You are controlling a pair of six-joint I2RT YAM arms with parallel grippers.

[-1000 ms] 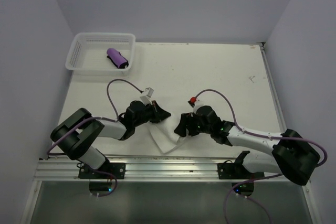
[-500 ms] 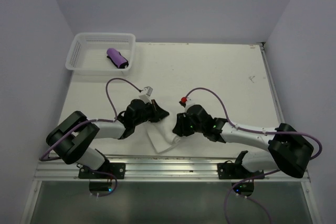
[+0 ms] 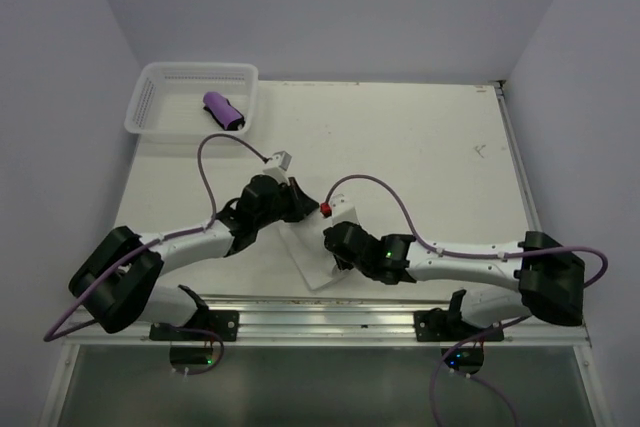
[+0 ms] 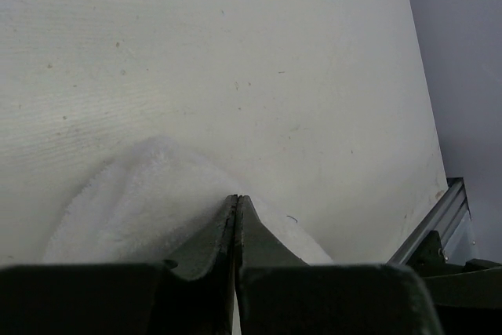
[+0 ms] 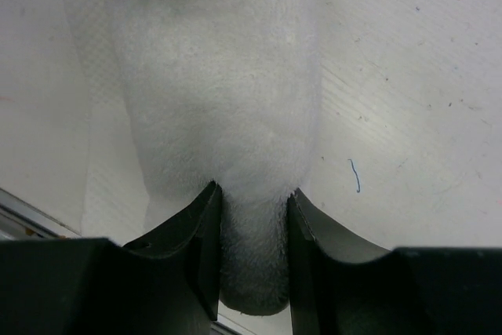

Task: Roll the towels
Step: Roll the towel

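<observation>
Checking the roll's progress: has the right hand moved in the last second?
Yes. The right hand, gripping the white towel, turned, with its fingers staying in about the same place.

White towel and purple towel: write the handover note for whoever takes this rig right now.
Left gripper: shut, pinching a thin edge of the white towel.
Right gripper: shut on a thick fold of the same towel.
White towel: on the table near its front edge, between the two arms, bunched into a long strip, not a tidy roll.
Purple towel: in the basket, looks rolled.
Done: the purple one, apparently.
Left: finish rolling the white one.
</observation>
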